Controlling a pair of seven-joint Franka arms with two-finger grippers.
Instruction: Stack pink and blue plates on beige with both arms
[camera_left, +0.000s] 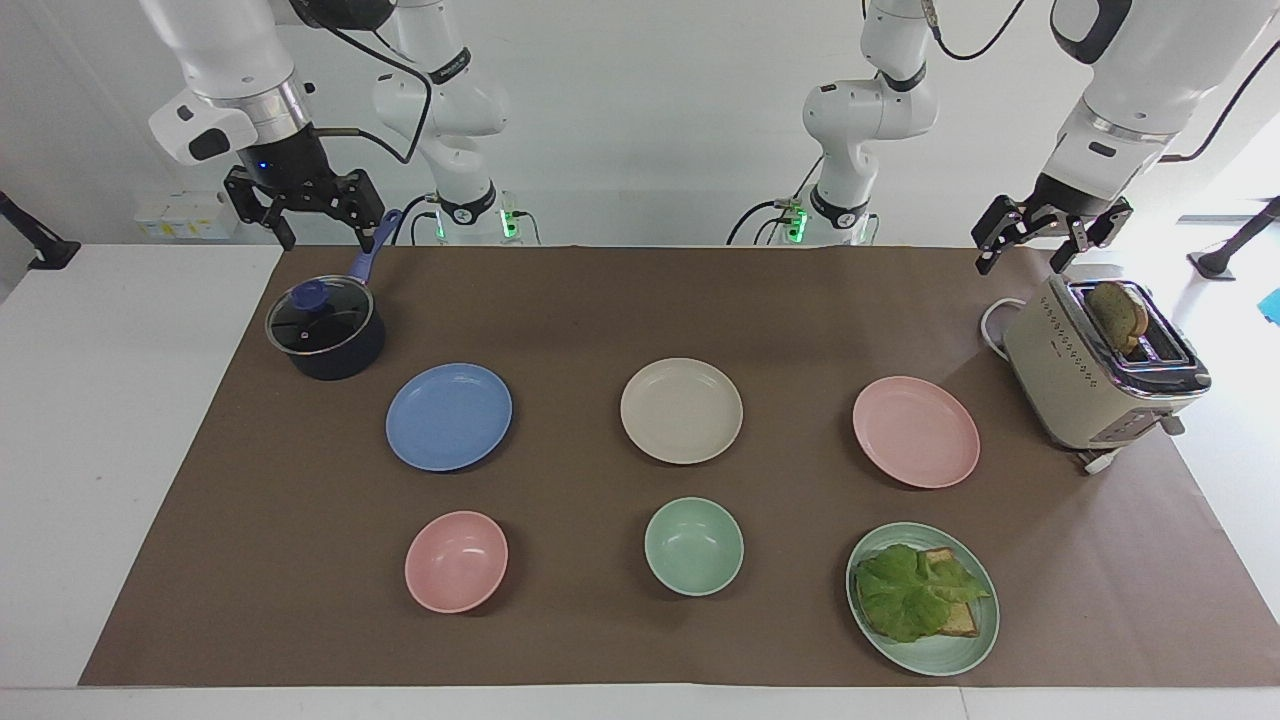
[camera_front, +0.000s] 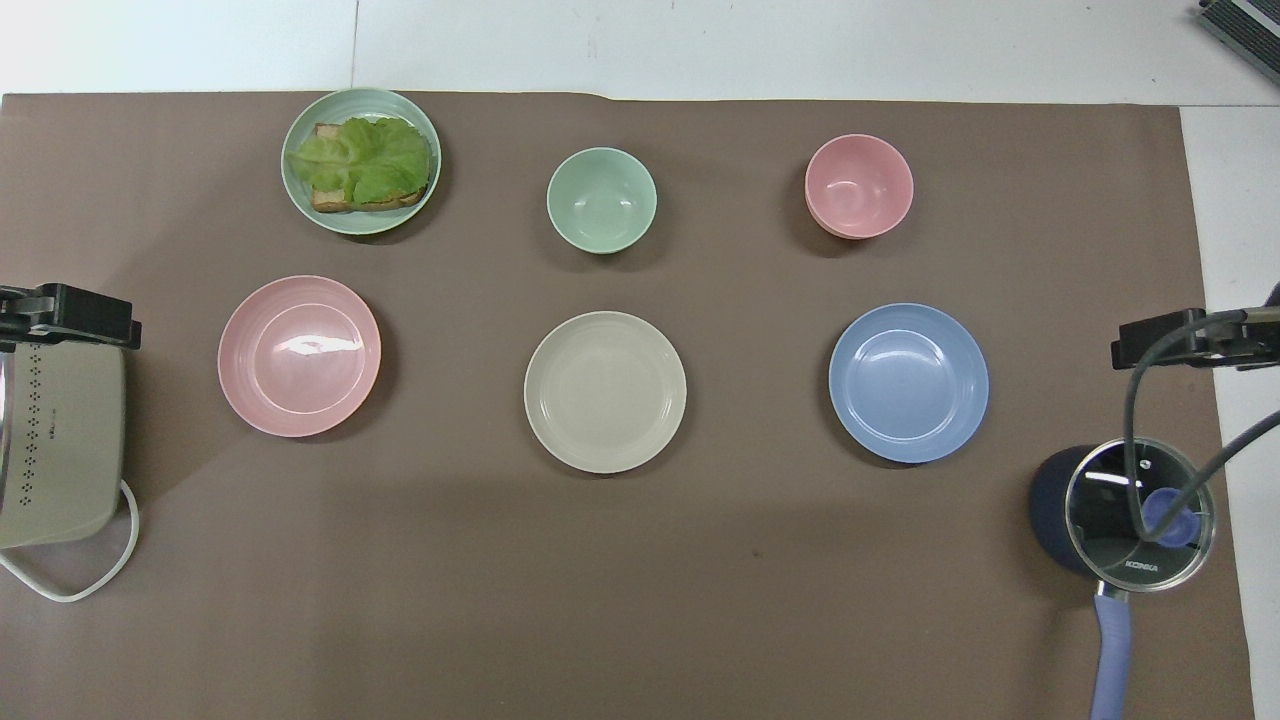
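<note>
The table (camera_left: 120, 450) carries a brown mat (camera_left: 640, 300) on which everything sits. At the left arm's end stands a beige toaster (camera_left: 1090, 385) with a slice of toast in its slot; at the right arm's end, a dark lidded saucepan (camera_left: 325, 335). Both arms wait raised: the left gripper (camera_left: 1035, 245) hangs over the toaster, the right gripper (camera_left: 320, 215) over the saucepan, each with fingers spread and holding nothing.

The three task plates lie in one row, well apart: the pink plate (camera_left: 916, 431) toward the left arm's end, the beige plate (camera_left: 681, 410) in the middle, the blue plate (camera_left: 449, 416) toward the right arm's end. Farther from the robots are a green plate with lettuce and toast (camera_left: 970, 640), a green bowl (camera_left: 694, 546) and a pink bowl (camera_left: 456, 561).

Nothing is stacked yet, so the first pickup seems still to come. Next, each gripper likely needs to descend to its nearer plate's rim, pinching that thin edge.
</note>
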